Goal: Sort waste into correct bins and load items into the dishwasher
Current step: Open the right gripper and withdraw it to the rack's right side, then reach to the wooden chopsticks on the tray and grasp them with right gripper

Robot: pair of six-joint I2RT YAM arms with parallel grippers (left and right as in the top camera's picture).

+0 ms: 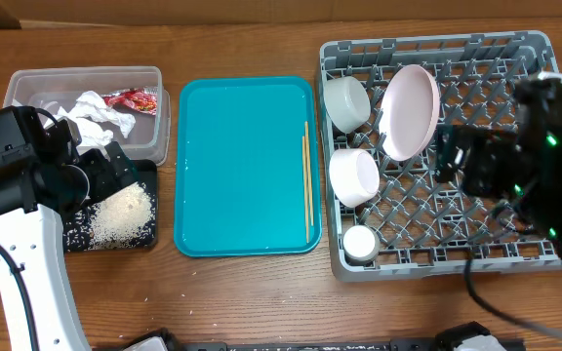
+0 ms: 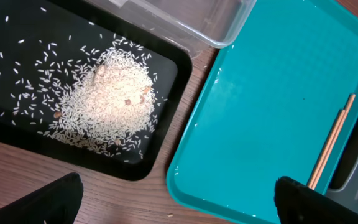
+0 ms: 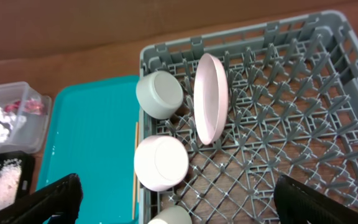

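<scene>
Hanging spread wide and empty, left claw [image 2: 179, 203] and right claw [image 3: 179, 200] are cut off at frame edges.

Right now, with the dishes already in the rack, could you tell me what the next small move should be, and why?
Probably bring the right pincer, open and empty over the rack, across to the chopsticks. They are the only thing lying on the teal tray, along its edge nearest the rack, and not yet loaded.
</scene>
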